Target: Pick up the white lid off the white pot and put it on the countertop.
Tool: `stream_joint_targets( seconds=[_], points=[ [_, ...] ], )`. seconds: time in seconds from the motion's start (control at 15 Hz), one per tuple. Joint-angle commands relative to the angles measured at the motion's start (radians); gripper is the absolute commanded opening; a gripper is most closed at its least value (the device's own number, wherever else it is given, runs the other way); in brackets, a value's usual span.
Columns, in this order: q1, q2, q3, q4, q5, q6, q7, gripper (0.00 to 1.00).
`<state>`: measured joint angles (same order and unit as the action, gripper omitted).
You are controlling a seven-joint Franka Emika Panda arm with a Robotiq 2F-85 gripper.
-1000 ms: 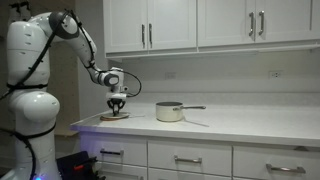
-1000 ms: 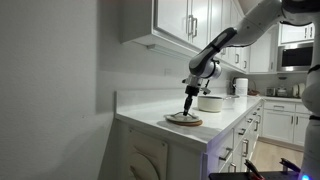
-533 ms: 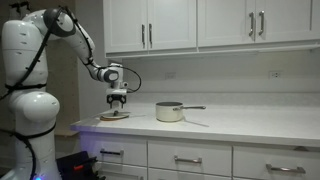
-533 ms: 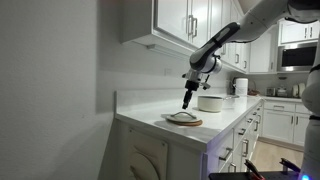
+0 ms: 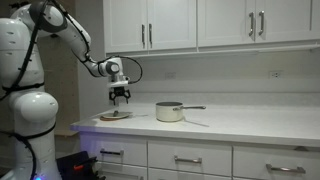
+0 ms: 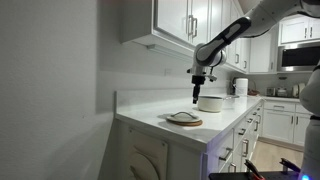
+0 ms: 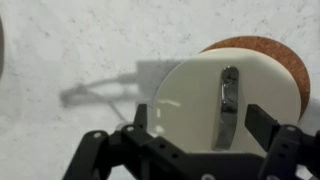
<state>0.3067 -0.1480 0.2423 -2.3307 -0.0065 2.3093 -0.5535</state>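
The white lid (image 7: 190, 90) lies on a flat reddish-brown disc (image 7: 262, 48) on the countertop (image 5: 250, 125), its metal handle (image 7: 228, 105) facing up. In both exterior views the lid (image 5: 115, 114) (image 6: 183, 118) rests flat on that disc. My gripper (image 5: 120, 98) (image 6: 197, 99) hangs a short way above it, open and empty. In the wrist view the gripper (image 7: 200, 118) has its two dark fingers spread either side of the lid's handle, clear of it. The white pot (image 5: 170, 111) (image 6: 210, 103) stands uncovered further along the counter, its long handle pointing away from the arm.
White wall cabinets (image 5: 200, 22) hang above the counter, and drawers with bar handles (image 5: 190, 159) sit below it. A white jar (image 6: 240, 87) stands behind the pot. The counter ends at a wall (image 6: 60, 90) beyond the disc.
The gripper has opened and let go of the lid, then risen up and sideways from it. The lid stays on the reddish-brown disc.
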Motion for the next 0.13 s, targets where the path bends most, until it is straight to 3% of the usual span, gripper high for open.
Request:
stream_joint_targets(
  seconds=[0.0,0.07],
  points=[
    [0.000,-0.018,-0.009,0.007,-0.008,-0.034,0.008,1.00],
    [-0.002,-0.034,-0.012,0.009,-0.010,-0.052,0.009,1.00]
  ],
)
